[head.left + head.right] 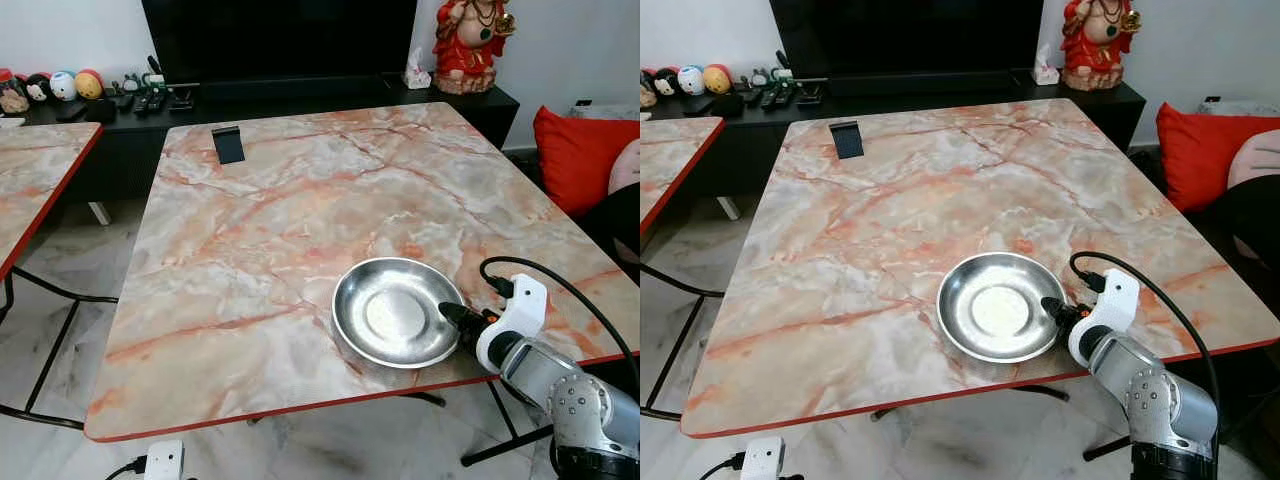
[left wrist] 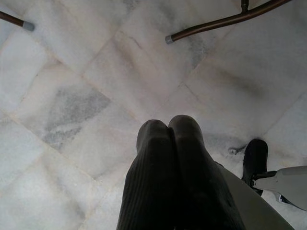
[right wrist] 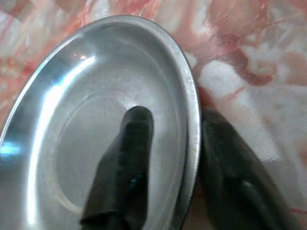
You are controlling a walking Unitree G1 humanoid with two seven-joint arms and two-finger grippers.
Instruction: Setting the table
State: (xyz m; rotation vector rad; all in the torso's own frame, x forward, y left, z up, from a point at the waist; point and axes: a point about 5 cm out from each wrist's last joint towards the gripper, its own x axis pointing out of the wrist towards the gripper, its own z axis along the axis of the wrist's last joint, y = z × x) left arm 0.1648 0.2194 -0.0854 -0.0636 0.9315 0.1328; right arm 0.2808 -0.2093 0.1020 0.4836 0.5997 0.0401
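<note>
Right end effector (image 1: 452, 313): open around steel plate (image 1: 395, 311) rim
Plate: on marble worktop (image 1: 250, 250)
Left end effector (image 2: 170, 132): fingers together, above floor (image 2: 72, 96)

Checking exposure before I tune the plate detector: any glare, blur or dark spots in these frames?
Eye views: sharp; soft bright patch in the plate centre. Right wrist view: glare streaks on the plate, right gripper fingers soft and out of focus, one either side of the rim. Left wrist view: left gripper dark and underexposed, floor evenly lit.
</note>
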